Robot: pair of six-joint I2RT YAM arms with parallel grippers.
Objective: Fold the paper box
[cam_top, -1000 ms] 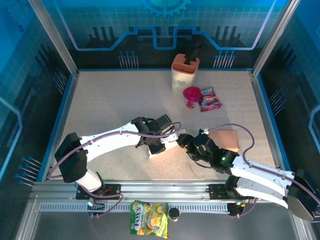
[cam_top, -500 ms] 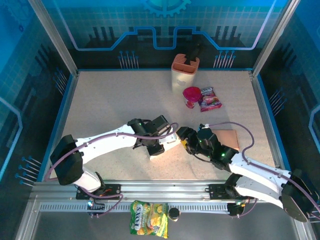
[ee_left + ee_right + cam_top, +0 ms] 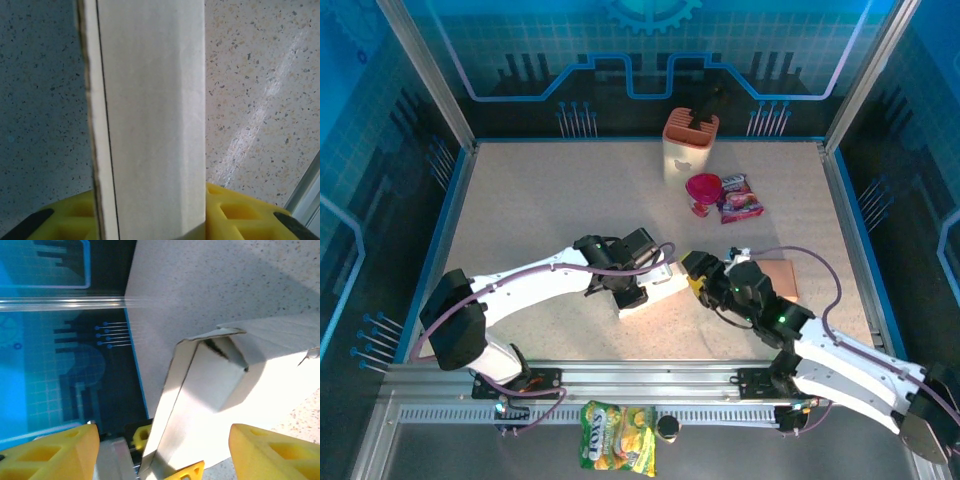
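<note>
The paper box point(image 3: 642, 303) is a pale, partly folded carton lying on the speckled table, front of centre. My left gripper point(image 3: 638, 287) is shut on it from above. In the left wrist view the box's whole narrow width is between the yellow fingers point(image 3: 240, 212). My right gripper point(image 3: 692, 275) is at the box's right end, open. In the right wrist view its yellow fingers point(image 3: 272, 452) stand wide apart on either side of the box's open end point(image 3: 210, 385), where a loose flap hangs inward.
A flat brown cardboard piece point(image 3: 772, 277) lies under my right arm. At the back stand a cream and orange holder point(image 3: 690, 145), a pink cup point(image 3: 702, 192) and a snack packet point(image 3: 740, 198). A chip bag point(image 3: 618, 436) lies off the table's front edge.
My right wrist has swung slightly up beside the box's end. The left jaws have narrowed a little on the box, which has not shifted.
</note>
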